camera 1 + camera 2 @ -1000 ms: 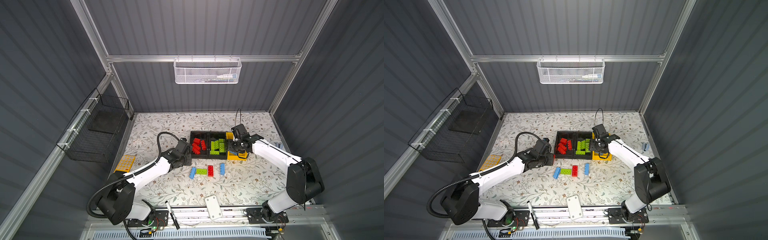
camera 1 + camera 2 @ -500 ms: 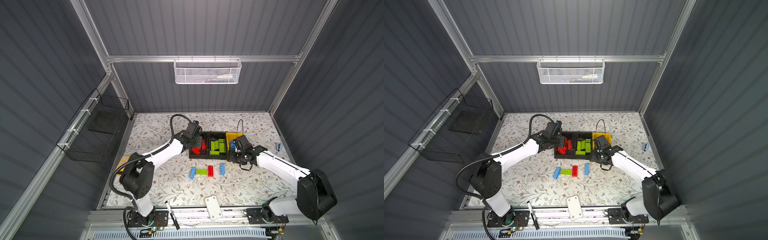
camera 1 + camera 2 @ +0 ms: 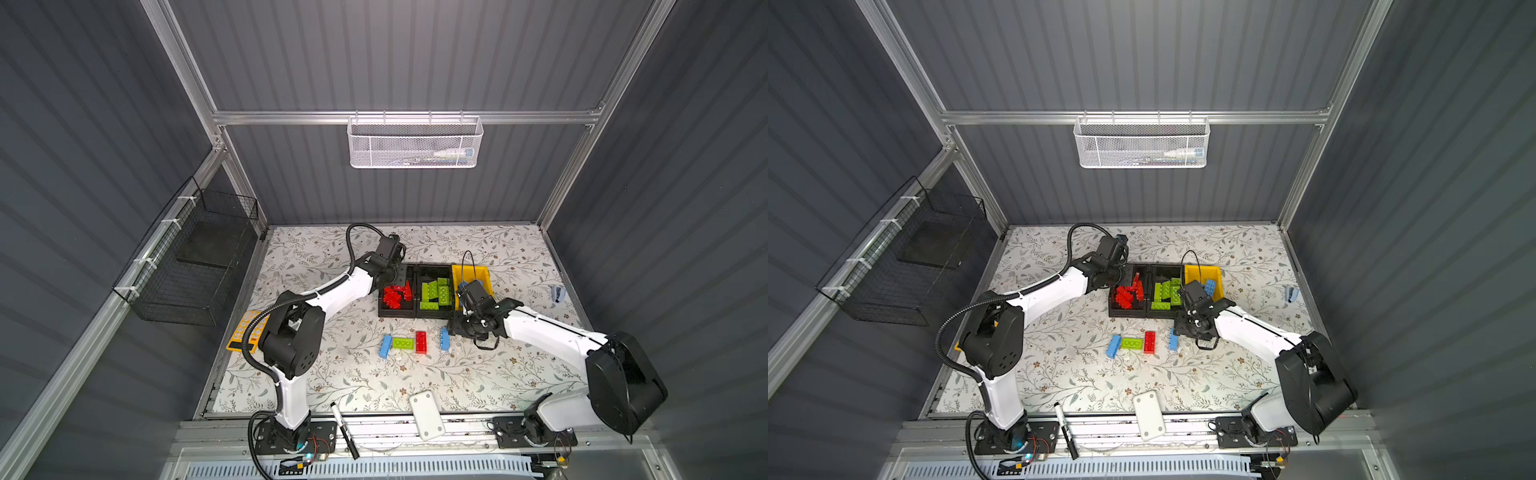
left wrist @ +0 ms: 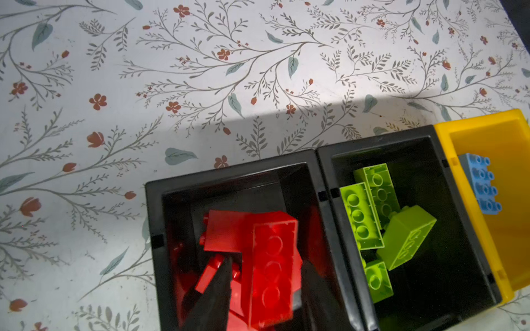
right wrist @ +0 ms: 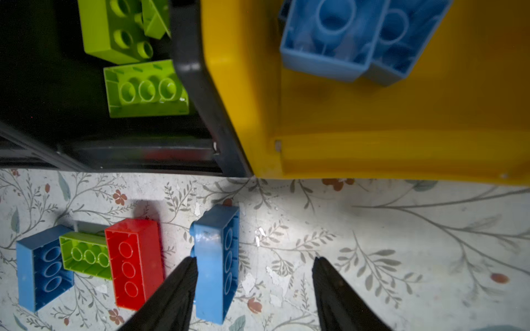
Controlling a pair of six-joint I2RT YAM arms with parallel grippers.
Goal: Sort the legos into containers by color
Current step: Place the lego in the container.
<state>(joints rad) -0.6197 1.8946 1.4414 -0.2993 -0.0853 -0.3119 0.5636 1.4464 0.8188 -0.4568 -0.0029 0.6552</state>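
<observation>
My left gripper (image 4: 266, 262) hangs open inside the left black container (image 4: 229, 169). A red lego (image 4: 274, 258) sits loose between its fingers, above several other red ones (image 3: 395, 295). The middle black container (image 3: 434, 313) holds several green legos (image 4: 361, 217). The yellow container (image 3: 469, 272) holds blue legos (image 5: 344, 37). On the mat in front lie a blue lego (image 3: 385, 345), a green one (image 3: 403, 343), a red one (image 3: 421, 342) and another blue one (image 5: 216, 258). My right gripper (image 5: 253, 259) is open above and just right of this last one.
A yellow-orange tray (image 3: 245, 332) lies at the mat's left edge. A white card (image 3: 426, 413) and a marker (image 3: 343, 428) rest on the front rail. A black wire basket (image 3: 195, 257) hangs on the left wall and a white mesh basket (image 3: 415, 141) on the back. A small blue-white object (image 3: 557, 293) lies far right.
My left arm swung from the mat left of the containers to over the red one, and its jaws opened off the red lego. My right gripper came down from the yellow container toward the blue lego.
</observation>
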